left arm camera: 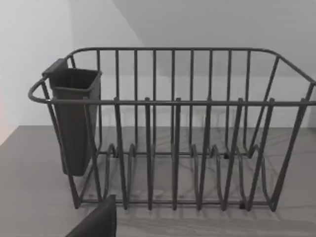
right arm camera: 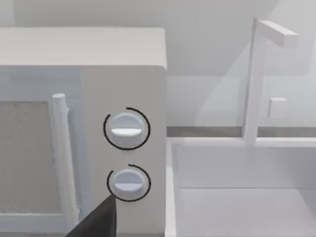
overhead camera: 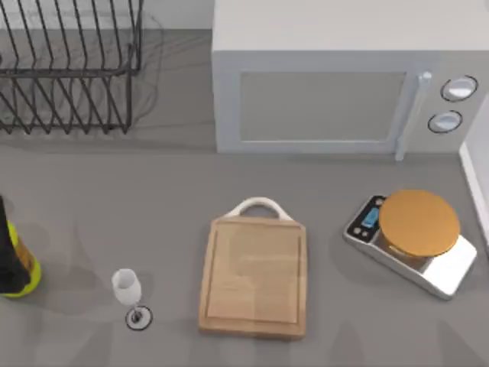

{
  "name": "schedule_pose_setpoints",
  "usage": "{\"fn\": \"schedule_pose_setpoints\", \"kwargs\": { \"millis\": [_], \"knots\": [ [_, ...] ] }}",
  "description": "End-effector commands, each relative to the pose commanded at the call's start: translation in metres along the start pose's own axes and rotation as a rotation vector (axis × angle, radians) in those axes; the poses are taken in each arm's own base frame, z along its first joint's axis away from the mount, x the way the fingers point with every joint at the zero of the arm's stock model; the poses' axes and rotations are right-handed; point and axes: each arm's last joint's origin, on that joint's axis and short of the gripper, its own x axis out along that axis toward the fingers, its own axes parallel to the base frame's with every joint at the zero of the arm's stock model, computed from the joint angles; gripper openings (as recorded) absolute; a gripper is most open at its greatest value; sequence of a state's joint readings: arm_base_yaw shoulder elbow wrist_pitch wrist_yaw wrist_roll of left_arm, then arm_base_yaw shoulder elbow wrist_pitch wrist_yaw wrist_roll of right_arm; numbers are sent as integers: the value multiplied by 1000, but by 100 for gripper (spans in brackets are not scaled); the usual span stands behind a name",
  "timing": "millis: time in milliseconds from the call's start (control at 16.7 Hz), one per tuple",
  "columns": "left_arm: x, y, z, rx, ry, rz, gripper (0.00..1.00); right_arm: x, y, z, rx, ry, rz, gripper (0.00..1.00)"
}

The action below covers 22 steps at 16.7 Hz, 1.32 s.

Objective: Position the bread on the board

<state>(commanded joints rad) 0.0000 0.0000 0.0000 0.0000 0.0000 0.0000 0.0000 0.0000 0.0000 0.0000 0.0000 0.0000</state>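
Though cropped to dark slivers, left gripper (left arm camera: 97, 223) facing dish rack (left arm camera: 173, 133), right gripper (right arm camera: 97, 223) facing microwave (right arm camera: 84, 128); apart or together, cannot tell. Board (overhead camera: 254, 275) flat on grey table (overhead camera: 114, 214), between glass (overhead camera: 126, 284) and scale (overhead camera: 443, 269); bottle (overhead camera: 17, 264) cut off at left edge.

Board (overhead camera: 254, 277): rectangular, light wood, shallow groove running just inside the rim, white arched handle at its far short end. Lies flat on the grey table, long side running near to far, near the table's near edge, about midway between left and right. Top surface bare.
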Motion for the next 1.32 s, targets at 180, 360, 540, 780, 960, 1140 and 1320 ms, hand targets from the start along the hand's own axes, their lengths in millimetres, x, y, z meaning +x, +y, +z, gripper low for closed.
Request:
{"fn": "schedule_pose_setpoints", "kwargs": {
  "millis": [180, 360, 540, 780, 960, 1140, 1320],
  "knots": [
    [0, 0, 2, 8, 5, 1, 100, 0, 0, 0, 0, 0, 0, 100],
    [1, 0, 22, 75, 49, 2, 100, 0, 0, 0, 0, 0, 0, 100],
    [10, -1, 61, 192, 137, -5, 100, 0, 0, 0, 0, 0, 0, 100],
    [54, 0, 111, 386, 365, -48, 100, 0, 0, 0, 0, 0, 0, 100],
    [110, 3, 125, 521, 609, -119, 100, 0, 0, 0, 0, 0, 0, 100],
    [169, 11, 112, 615, 871, -221, 100, 0, 0, 0, 0, 0, 0, 100],
    [214, 25, 85, 654, 1104, -329, 100, 0, 0, 0, 0, 0, 0, 100]
  ]
}}
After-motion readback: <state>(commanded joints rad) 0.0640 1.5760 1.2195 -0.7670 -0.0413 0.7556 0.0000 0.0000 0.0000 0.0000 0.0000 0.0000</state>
